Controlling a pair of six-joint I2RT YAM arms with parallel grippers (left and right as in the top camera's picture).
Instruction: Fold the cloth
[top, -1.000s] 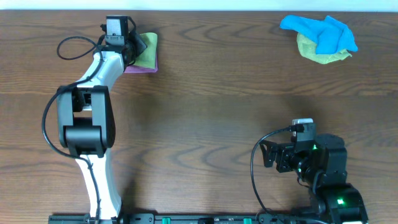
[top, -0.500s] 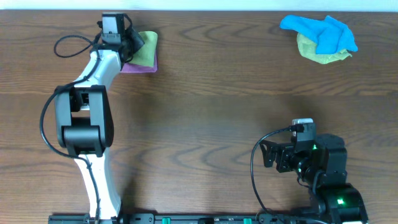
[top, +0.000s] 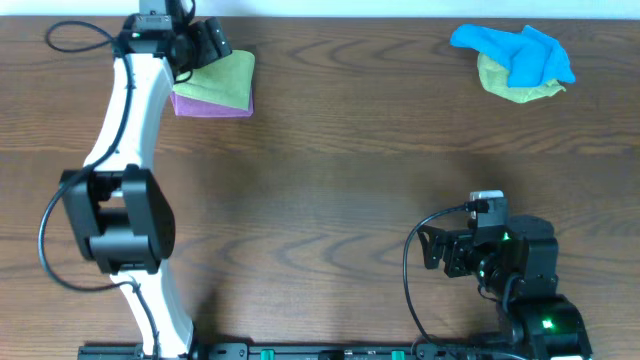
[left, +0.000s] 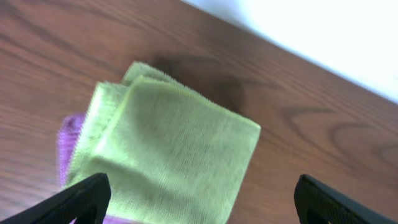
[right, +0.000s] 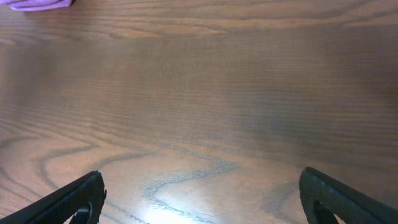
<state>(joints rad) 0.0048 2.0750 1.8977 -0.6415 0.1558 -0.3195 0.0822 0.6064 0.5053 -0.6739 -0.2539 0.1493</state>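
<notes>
Green folded cloth (left: 177, 155) sits on a purple cloth (left: 67, 146) at the table's (top: 330, 150) eleven o'clock. My left gripper (left: 202, 202), jaws spread and empty like my right gripper's (right: 205, 202), could snag and unfold it.

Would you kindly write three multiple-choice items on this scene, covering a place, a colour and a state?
1. Where does the folded green cloth lie? A at the table's middle; B on a purple cloth near the far-left corner; C beside the right arm's base.
2. What colour is the crumpled cloth over the yellow-green one? A blue; B red; C white.
3. How is the left end effector? A shut on the cloth; B shut on nothing; C open.
Answers: 1 B, purple edges show under it; 2 A, blue lies on top at far right; 3 C, its fingers stand wide apart.
</notes>
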